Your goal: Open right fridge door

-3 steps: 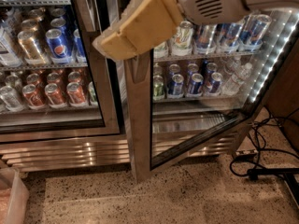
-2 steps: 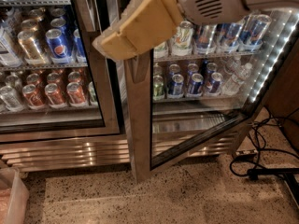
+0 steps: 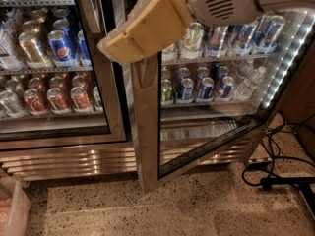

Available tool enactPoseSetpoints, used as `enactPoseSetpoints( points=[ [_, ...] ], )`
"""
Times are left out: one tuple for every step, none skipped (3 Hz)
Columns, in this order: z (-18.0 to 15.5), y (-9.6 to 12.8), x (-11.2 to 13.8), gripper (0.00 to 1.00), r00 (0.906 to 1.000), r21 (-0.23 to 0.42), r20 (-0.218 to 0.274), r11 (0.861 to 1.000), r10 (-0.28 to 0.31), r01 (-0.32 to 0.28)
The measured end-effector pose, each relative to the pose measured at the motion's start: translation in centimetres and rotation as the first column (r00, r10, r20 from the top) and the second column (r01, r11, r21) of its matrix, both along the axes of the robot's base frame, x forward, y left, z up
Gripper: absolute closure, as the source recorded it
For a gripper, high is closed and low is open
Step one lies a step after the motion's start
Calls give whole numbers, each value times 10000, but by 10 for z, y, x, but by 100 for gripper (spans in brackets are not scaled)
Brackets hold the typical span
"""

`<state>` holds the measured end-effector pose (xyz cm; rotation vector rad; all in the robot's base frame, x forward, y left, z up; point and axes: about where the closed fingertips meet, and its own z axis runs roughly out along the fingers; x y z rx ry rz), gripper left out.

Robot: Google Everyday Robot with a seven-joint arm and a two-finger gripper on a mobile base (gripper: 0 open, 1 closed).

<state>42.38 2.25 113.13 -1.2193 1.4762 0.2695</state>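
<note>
Tan and padded, the end effector (image 3: 142, 31) is hovering high up at the free edge of the right fridge door (image 3: 146, 141), and whether it is spread or pressed together I cannot tell. That door is standing partly swung out directly below it, its brushed steel frame running upright and its hinge side lying to the right. Shiny cans (image 3: 197, 85) are sitting behind the glass, black cables (image 3: 285, 181) trailing over the speckled floor (image 3: 147, 210).
</note>
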Motion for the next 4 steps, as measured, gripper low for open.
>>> enactPoseSetpoints(
  points=[
    [0, 0, 0, 0, 10000, 0, 0, 10000, 0, 0],
    [0, 0, 0, 0, 10000, 0, 0, 10000, 0, 0],
    [0, 0, 0, 0, 10000, 0, 0, 10000, 0, 0],
    [0, 0, 0, 0, 10000, 0, 0, 10000, 0, 0]
  ],
)
